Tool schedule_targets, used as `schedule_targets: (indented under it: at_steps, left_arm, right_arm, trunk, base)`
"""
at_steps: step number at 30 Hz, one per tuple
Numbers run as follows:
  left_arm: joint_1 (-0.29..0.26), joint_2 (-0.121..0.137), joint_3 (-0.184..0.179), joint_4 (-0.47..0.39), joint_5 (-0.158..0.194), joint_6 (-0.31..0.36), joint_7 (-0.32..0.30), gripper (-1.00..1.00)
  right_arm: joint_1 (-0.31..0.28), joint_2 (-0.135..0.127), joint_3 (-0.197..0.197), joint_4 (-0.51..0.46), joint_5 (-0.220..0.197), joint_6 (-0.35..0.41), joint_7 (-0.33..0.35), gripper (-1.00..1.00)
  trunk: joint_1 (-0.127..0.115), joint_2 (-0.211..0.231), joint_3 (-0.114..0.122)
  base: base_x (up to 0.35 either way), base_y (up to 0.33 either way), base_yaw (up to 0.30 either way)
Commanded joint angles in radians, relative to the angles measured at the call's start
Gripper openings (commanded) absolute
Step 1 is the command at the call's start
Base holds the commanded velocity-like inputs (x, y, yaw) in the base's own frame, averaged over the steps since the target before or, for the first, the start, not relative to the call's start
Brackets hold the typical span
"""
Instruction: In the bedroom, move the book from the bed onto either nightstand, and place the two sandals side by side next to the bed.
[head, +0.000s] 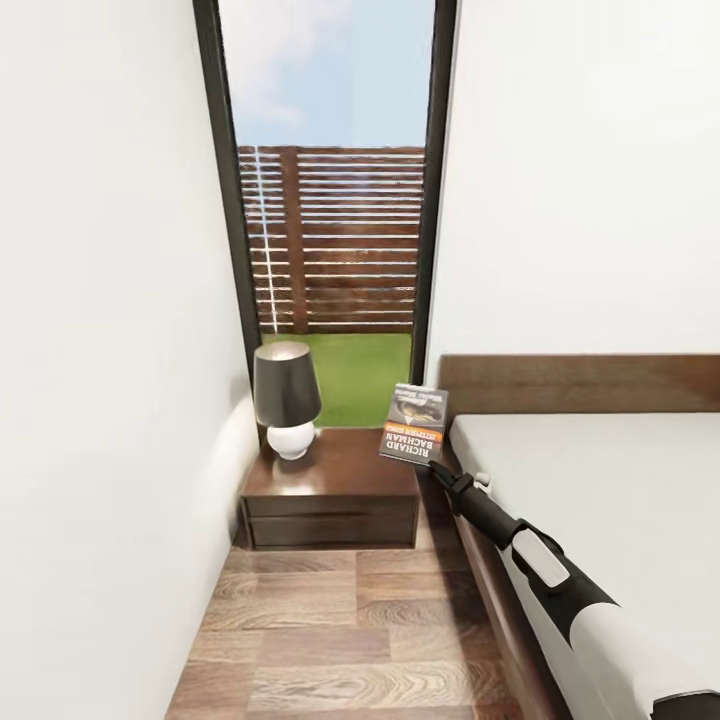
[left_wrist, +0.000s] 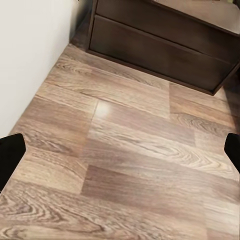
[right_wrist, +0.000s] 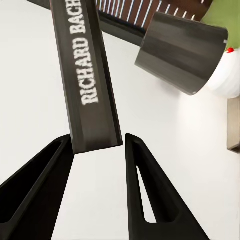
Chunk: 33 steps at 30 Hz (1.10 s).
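Lamp (head: 287, 398) on nightstand (head: 335, 488), left of bed (head: 600, 480), below window (head: 330, 200).

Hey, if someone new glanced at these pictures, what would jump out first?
The book, lettered RICHARD BACHMAN, held up in the right gripper between the bed and the nightstand. Next, the dark-shaded lamp on that nightstand, below the tall window.

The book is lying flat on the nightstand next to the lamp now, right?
Not yet. The book is held up in the air by the right end effector, beside the nightstand with the lamp, as the head view shows.
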Motion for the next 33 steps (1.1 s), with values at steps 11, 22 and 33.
schedule_targets:
  at_steps: [11, 22, 33]
  left_arm:
    - [0.000, 0.000, -0.001, 0.000, 0.010, 0.002, -0.008, 1.00]
    - [0.000, 0.001, -0.001, 0.000, 0.010, 0.003, -0.007, 1.00]
    - [0.000, 0.002, -0.001, 0.000, 0.010, 0.004, -0.006, 1.00]
  right_arm:
    - [-0.001, -0.001, 0.004, 0.001, -0.014, 0.007, 0.001, -1.00]
    - [-0.001, -0.001, 0.006, 0.000, -0.014, 0.009, 0.001, -1.00]
    - [-0.001, -0.001, 0.005, 0.000, -0.014, 0.009, 0.001, -1.00]
  trunk:
    - [0.000, 0.000, -0.001]
    - [0.000, 0.000, -0.001]
    - [0.000, 0.000, -0.001]
  base:
    - [0.184, 0.000, 0.000]
    - [0.184, 0.000, 0.000]
    - [0.185, 0.000, 0.000]
